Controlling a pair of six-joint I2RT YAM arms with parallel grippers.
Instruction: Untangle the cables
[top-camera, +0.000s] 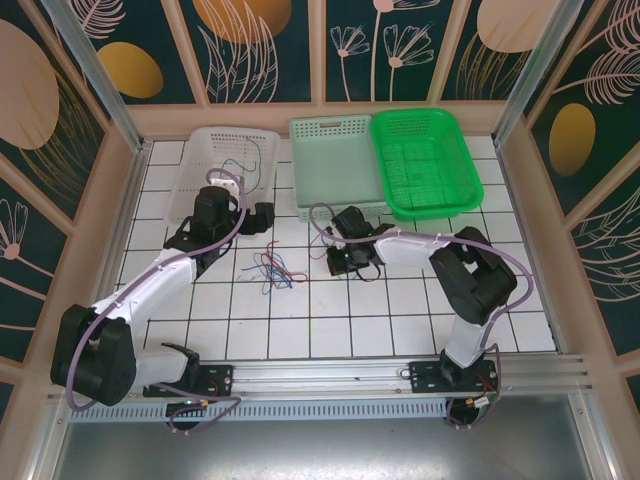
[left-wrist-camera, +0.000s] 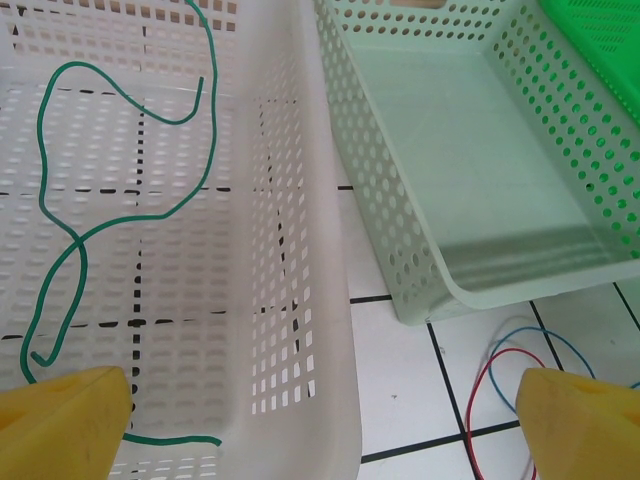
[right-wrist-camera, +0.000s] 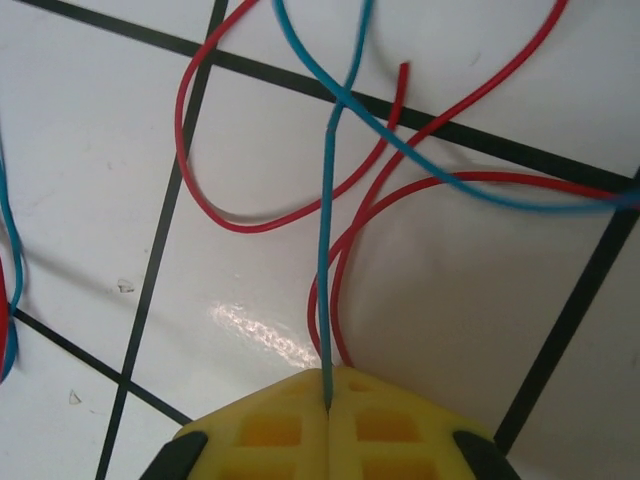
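On the table (right-wrist-camera: 450, 300), my right tool (right-wrist-camera: 328, 398) is clenched on the blue cable (right-wrist-camera: 325, 250), crossed by the red cable (right-wrist-camera: 181, 120). My left tool (left-wrist-camera: 320, 400) hangs released above the white basket (left-wrist-camera: 300, 300) holding the green cable (left-wrist-camera: 80, 240). Next: draw blue gently clear.

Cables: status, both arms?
Left gripper open over white basket wall; green cable inside it. Right gripper shut on blue cable. Red cable crosses it on the tiles.

White basket (top-camera: 195, 165), mint basket (top-camera: 330, 127), green basket (top-camera: 415, 122)
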